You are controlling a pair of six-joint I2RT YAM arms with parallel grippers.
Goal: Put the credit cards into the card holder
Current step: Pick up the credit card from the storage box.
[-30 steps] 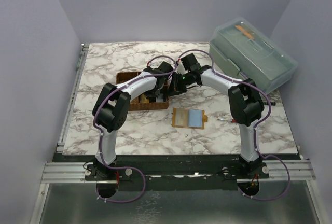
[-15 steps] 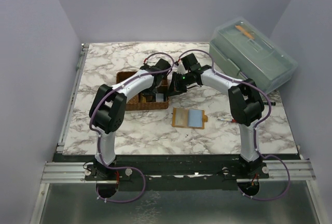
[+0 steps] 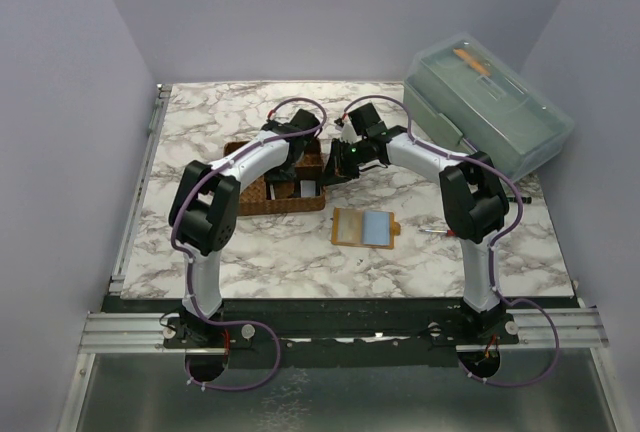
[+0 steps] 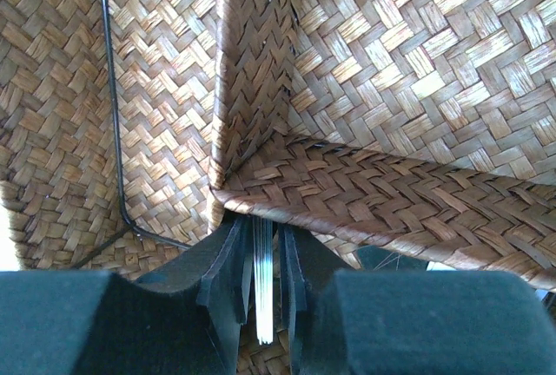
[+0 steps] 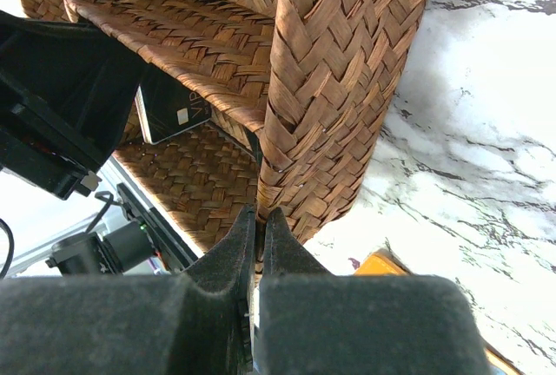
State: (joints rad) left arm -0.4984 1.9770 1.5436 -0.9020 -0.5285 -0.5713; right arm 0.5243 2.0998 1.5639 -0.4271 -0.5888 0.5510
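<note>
Since the card holder (image 3: 350, 228) lay open and flat on the desk (image 3: 250, 252) toward its near edge, with a blue card (image 3: 376, 228) on its right half, the drop spot sat nearer than the basket (image 3: 262, 203), off its near-right corner. Further back, mid-desk, the left gripper (image 4: 263, 258) was down inside the basket by a divider. Its jaws were narrow, with a thin stack of credit cards (image 4: 263, 301) standing on edge between them, long edge roughly in line with the fingers. Couldn't tell if the pads pressed the stack or sat slack. The right gripper (image 5: 257, 227) was fully closed, pinching the basket's rim, tips at the basket's outer right corner. Judged: cards needed lifting straight up, then carrying nearward and right. Left arm had them; right was closer to the holder.
</note>
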